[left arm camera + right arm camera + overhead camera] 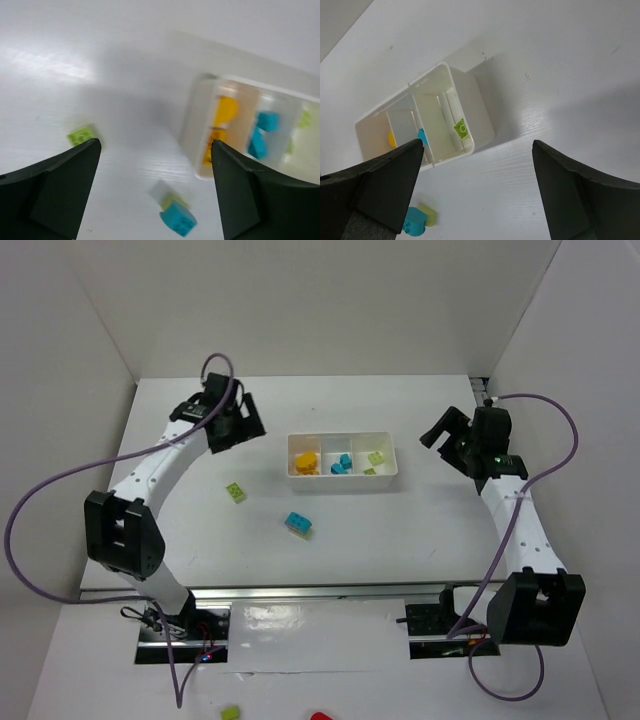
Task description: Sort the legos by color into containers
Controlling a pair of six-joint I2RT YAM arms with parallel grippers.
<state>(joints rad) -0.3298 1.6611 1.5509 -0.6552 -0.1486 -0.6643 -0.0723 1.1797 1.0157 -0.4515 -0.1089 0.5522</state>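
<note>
The white three-compartment tray (pixel 340 476) sits mid-table, holding orange-yellow pieces (pixel 306 460) on the left, cyan bricks (pixel 342 463) in the middle and lime green bricks (pixel 375 457) on the right. A loose lime green brick (pixel 235 492) lies left of the tray, and a cyan brick stuck on a green one (pixel 298 525) lies in front of it. My left gripper (pixel 243 418) is open and empty, left of the tray and behind the loose green brick (pixel 82 134). My right gripper (pixel 445 432) is open and empty, right of the tray (pixel 470 112).
White walls enclose the table on the left, back and right. A lime green piece (pixel 230 712) and a red piece (pixel 320 716) lie below the arm bases at the bottom edge. Purple cables loop off both arms.
</note>
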